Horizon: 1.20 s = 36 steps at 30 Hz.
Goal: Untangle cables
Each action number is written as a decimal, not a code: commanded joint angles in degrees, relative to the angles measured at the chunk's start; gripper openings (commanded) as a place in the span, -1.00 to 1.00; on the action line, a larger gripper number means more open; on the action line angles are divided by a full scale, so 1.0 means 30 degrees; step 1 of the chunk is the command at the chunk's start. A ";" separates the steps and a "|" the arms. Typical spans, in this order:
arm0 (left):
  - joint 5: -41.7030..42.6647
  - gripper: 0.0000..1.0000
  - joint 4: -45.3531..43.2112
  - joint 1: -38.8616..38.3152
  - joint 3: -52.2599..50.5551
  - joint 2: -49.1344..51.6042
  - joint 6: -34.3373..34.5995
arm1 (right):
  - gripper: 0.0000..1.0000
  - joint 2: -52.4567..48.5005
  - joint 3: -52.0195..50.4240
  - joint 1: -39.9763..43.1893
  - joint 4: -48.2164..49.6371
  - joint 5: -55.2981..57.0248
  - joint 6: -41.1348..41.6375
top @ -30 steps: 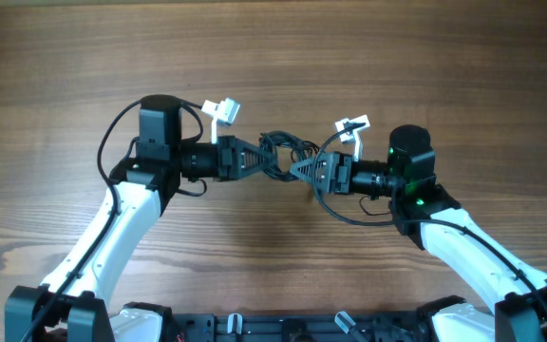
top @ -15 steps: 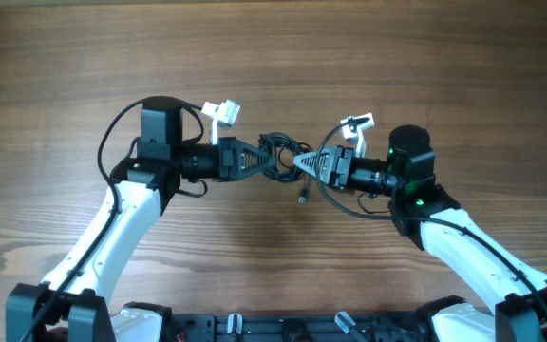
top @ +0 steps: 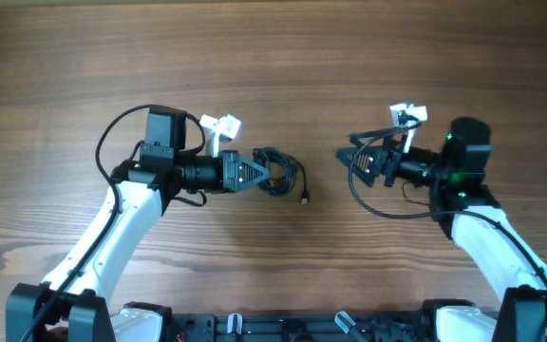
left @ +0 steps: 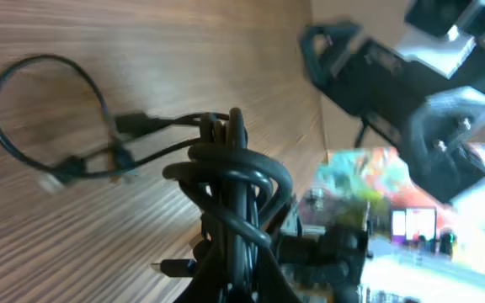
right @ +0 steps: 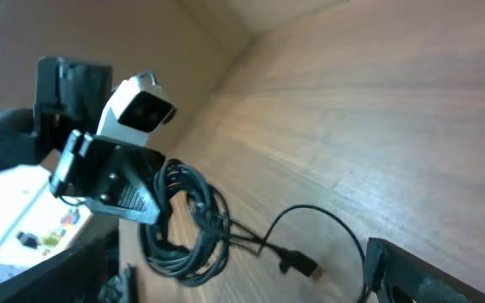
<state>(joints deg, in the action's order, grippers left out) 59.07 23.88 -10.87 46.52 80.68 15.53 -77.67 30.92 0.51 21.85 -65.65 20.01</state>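
The cables [top: 281, 173] are a small dark coil held just left of the table's middle. My left gripper [top: 260, 174] is shut on the coil's left side. In the left wrist view the coil [left: 238, 181] stands between my fingers [left: 244, 282], and a thin loop with plug ends [left: 66, 168] hangs above the wood. One plug end [top: 306, 199] hangs in the air beside the coil. My right gripper [top: 353, 158] is open and empty, well to the right of the coil. The right wrist view shows the coil [right: 188, 231] and plug [right: 300, 265] ahead of the spread fingers [right: 241, 257].
The wooden table [top: 273, 57] fills the view. Thick black robot wires loop beside each arm, one by the left wrist [top: 112, 138] and one under the right wrist [top: 378, 204]. The robot base bar [top: 283, 328] runs along the front edge.
My right gripper has let go of the coil and pulled back to the right. The left gripper kept the coil and sank slightly. A plug end now dangles loose from the coil.
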 commanded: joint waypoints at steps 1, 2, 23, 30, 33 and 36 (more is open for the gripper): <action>0.2812 -0.92 0.0160 -0.1413 0.0124 -0.0029 -0.2098 | 0.90 0.0306 0.0175 -0.0641 -0.0568 -0.1166 -0.2820; 0.2798 -0.92 0.0284 -0.1982 0.0124 -0.0029 -0.2113 | 0.85 0.0306 0.0175 -0.0947 -0.0889 -0.1173 -0.3198; 0.1086 -0.92 -0.0889 -0.4896 0.0124 -0.0029 -0.2055 | -0.26 0.0306 0.0175 -0.3206 -0.7781 -0.4153 -1.0608; 0.3810 -0.92 -0.0874 -0.4932 0.0124 -0.0029 -0.3767 | -0.31 0.0299 0.0175 -0.4852 -0.6164 -0.3082 -0.9464; 0.3978 -0.91 -0.0801 -0.4911 0.0124 -0.0029 -0.4044 | -0.77 0.0299 0.0175 -0.4867 -0.5974 -0.2484 -0.8808; 0.2637 -0.73 -0.0736 -0.4911 0.0124 -0.0036 -0.4029 | -0.91 0.0299 0.0175 -0.4860 -0.5049 -0.2463 -0.6972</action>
<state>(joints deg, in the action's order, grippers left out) 66.48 22.09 -25.12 46.35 80.68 5.89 -77.34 31.14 -13.13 4.45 -73.58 -6.07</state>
